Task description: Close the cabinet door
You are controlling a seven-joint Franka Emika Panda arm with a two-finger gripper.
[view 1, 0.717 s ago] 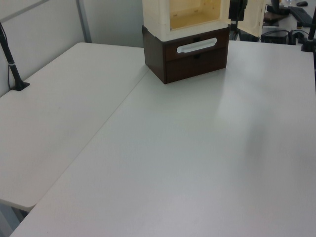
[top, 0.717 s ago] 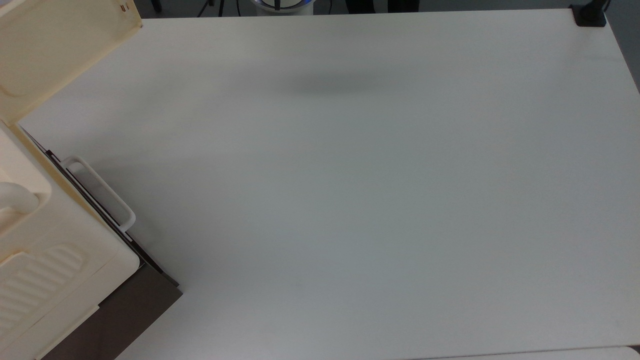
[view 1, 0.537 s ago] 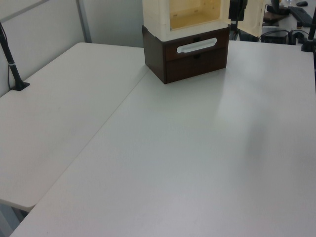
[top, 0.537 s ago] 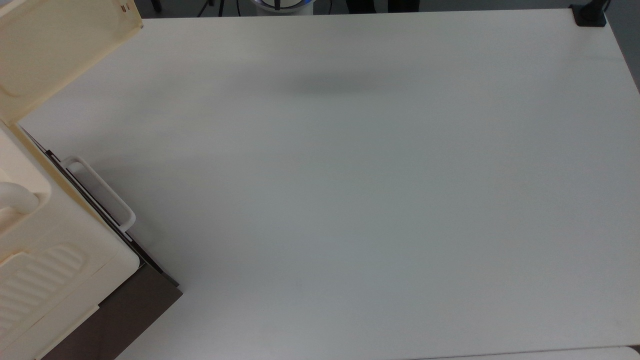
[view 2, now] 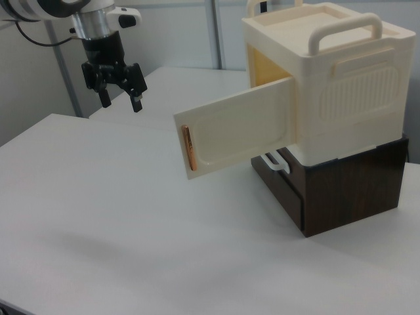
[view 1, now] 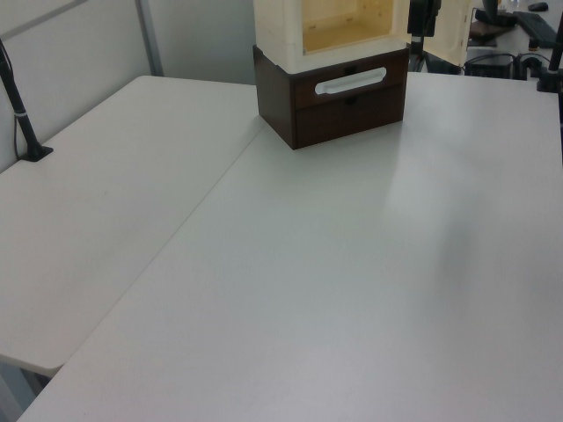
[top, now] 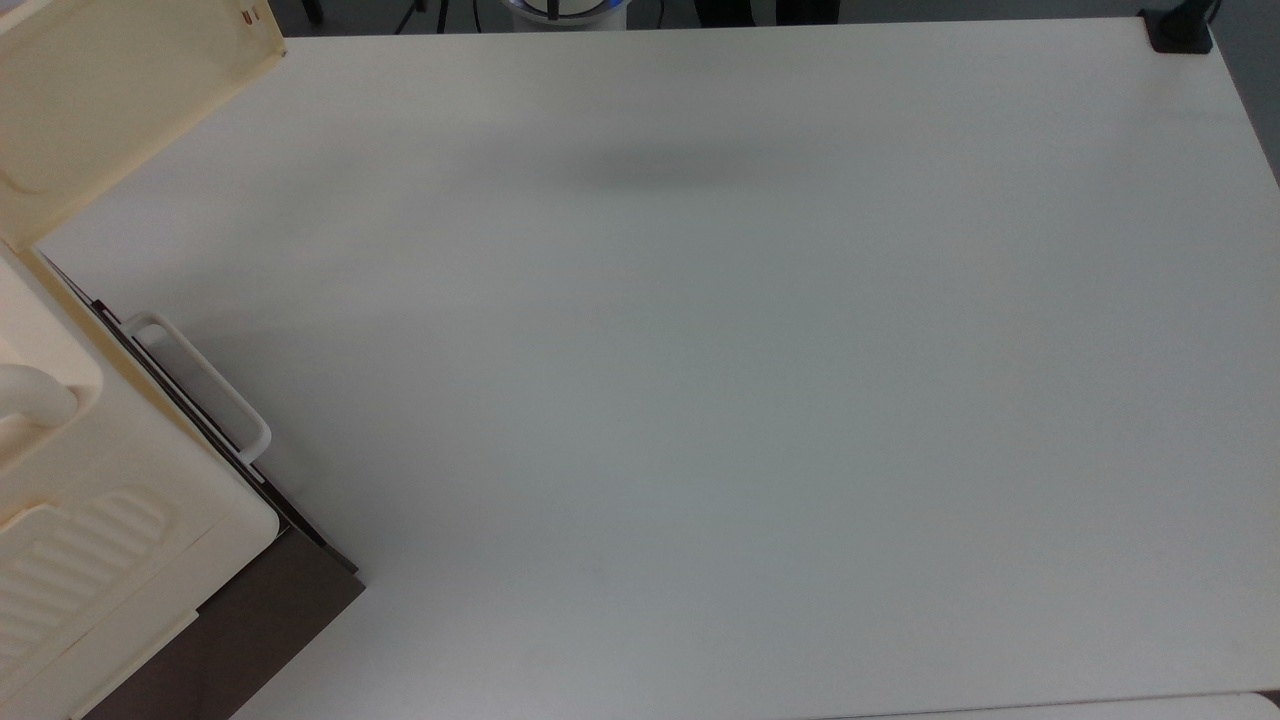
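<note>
While it stands wide open: cabinet door point(view 2: 239, 131), flat smooth cream plastic.
Cabinet point(view 2: 341, 85): ribbed box near the table point(view 2: 131, 216) edge.
Gripper point(view 2: 119, 98): hanging high, fingers spread apart.

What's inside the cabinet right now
The cabinet stands with its door swung open. In the left view the part of the inside that shows is bare yellow walls and floor, with nothing on them. Its upper part is cut off, so that stays unknown.
</note>
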